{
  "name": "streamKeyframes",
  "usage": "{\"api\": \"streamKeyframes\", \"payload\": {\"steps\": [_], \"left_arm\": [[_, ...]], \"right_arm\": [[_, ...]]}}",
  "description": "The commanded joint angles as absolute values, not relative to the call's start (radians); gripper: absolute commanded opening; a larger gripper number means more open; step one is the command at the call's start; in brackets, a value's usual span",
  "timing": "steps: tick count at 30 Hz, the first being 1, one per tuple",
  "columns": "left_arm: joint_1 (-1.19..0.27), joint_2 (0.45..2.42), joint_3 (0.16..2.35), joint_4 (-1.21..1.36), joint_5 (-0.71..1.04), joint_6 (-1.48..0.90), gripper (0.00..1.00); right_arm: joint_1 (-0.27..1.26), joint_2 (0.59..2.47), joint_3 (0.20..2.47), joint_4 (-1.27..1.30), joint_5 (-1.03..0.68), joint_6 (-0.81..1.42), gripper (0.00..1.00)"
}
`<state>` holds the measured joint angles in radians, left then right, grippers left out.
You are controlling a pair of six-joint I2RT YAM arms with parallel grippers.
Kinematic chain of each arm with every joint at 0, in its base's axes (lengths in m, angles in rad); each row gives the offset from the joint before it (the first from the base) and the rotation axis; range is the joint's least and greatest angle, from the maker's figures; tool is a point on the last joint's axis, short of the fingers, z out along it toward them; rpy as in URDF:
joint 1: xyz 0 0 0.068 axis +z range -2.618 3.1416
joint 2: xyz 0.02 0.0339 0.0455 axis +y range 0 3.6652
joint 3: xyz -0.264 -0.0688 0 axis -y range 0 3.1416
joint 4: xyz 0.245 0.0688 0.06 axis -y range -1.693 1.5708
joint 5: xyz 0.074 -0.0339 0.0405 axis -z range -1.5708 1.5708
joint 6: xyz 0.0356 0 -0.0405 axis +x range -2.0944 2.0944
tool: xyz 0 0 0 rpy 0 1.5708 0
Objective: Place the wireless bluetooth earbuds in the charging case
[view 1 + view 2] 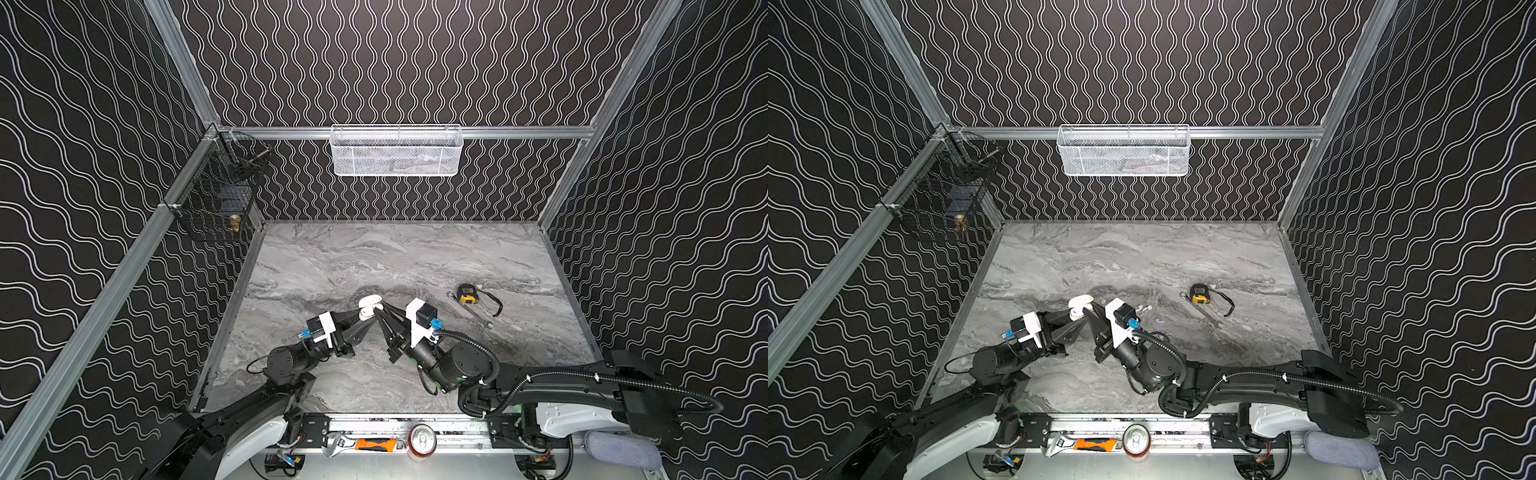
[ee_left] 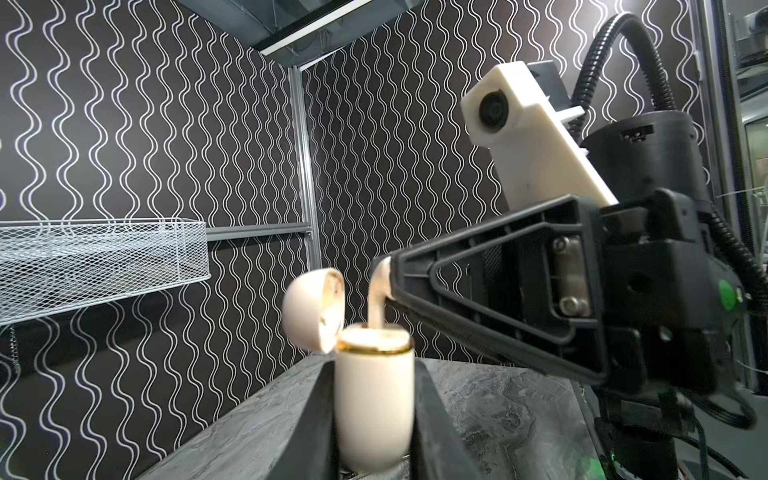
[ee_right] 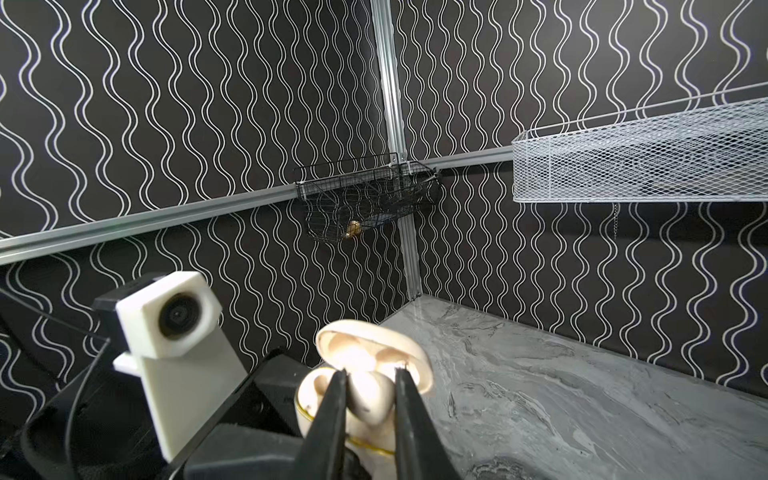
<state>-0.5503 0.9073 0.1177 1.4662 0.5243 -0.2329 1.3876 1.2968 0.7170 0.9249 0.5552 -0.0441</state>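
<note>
Inspection: the open charging case (image 2: 374, 395) is being clamped upright in the left gripper (image 1: 365, 316). A cream earbud (image 3: 370, 395) is being pinched by the right gripper (image 3: 368, 376), stem at the well. Plumb lowering, then release, is being advised.

A: so the left hand (image 2: 374, 432) has the cream charging case (image 2: 374, 386) squeezed, lid (image 2: 311, 311) flipped open?
B: yep, and the right hand (image 2: 395, 282) pinches an earbud (image 2: 377, 299), stem tip right at the case's open top.

I log this as a lab robot cell: aluminium rails (image 1: 399, 133) frame wavy-patterned wall panels (image 1: 374, 62) around a marble-look tabletop (image 1: 374, 257), two robot arms (image 1: 561, 382) are mounted at its front edge, and a wrench (image 1: 338, 444) lies on their mounting rail (image 1: 457, 427).
</note>
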Motion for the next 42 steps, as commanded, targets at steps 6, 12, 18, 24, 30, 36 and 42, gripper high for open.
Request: {"api": "streamKeyframes", "payload": {"steps": [6, 12, 18, 24, 30, 36, 42], "left_arm": [[-0.549, 0.894, 0.121, 1.548, 0.468, -0.238, 0.00], [-0.550, 0.900, 0.125, 1.547, 0.486, -0.229, 0.00], [-0.543, 0.936, 0.115, 1.408, 0.291, -0.200, 0.00], [-0.492, 0.899, 0.161, 1.088, 0.075, -0.235, 0.00], [-0.485, 0.854, 0.163, 1.002, -0.054, -0.252, 0.00], [-0.484, 0.863, 0.156, 1.022, -0.043, -0.235, 0.00], [-0.478, 0.817, 0.117, 1.005, -0.150, -0.226, 0.00]], "right_arm": [[1.402, 1.313, 0.714, 0.871, 0.541, -0.050, 0.25], [1.402, 1.298, 0.734, 0.858, 0.559, -0.055, 0.18], [1.401, 1.196, 0.782, 0.652, 0.625, 0.004, 0.24], [1.399, 1.096, 0.813, 0.241, 0.633, 0.140, 0.36], [1.400, 1.101, 0.823, -0.059, 0.307, 0.117, 0.48], [1.424, 1.299, 0.991, -0.369, 0.142, 0.120, 0.46], [1.513, 1.484, 1.042, -0.359, 0.059, 0.120, 0.47]]}}
